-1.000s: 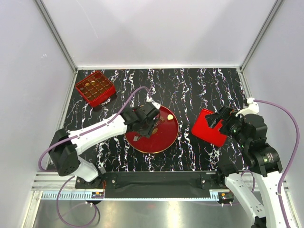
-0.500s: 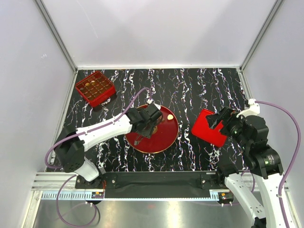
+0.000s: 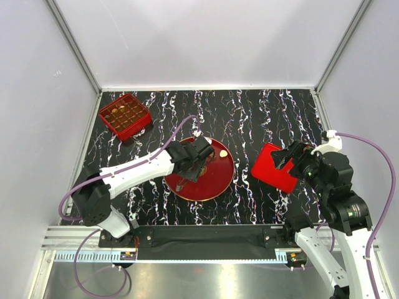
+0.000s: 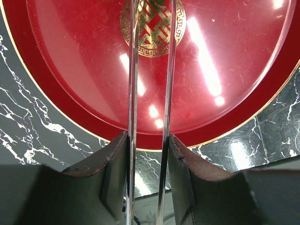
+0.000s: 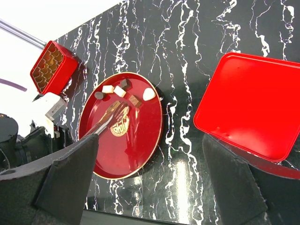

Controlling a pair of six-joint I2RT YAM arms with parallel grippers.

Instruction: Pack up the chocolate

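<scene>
From above, the left gripper [image 3: 194, 159] hangs over the red plate [image 3: 215, 185] in the middle of the black marbled counter [image 3: 262, 118]. A cream piece of the chocolate [image 3: 223, 152] shows near the plate's far rim. A red compartment box [image 3: 124, 115] sits well apart at the far left corner. The right gripper [image 3: 288, 157] hovers over the right edge of a flat red lid [image 3: 273, 169], right of the plate. In the left wrist view, the gripper's fingers [image 4: 115, 171] are narrow, pressing on a pair of thin metal tongs [image 4: 132, 93]. The tongs reach over the plate to its gold emblem [image 4: 152, 28], their tips cut off by the frame. In the right wrist view, that gripper's own fingers [image 5: 70, 173] stand wide apart with nothing between them. Six pieces of chocolate, cream, tan and dark, lie on the plate in a loose row along the rim nearest the box, with the tong tips just short of them.
</scene>
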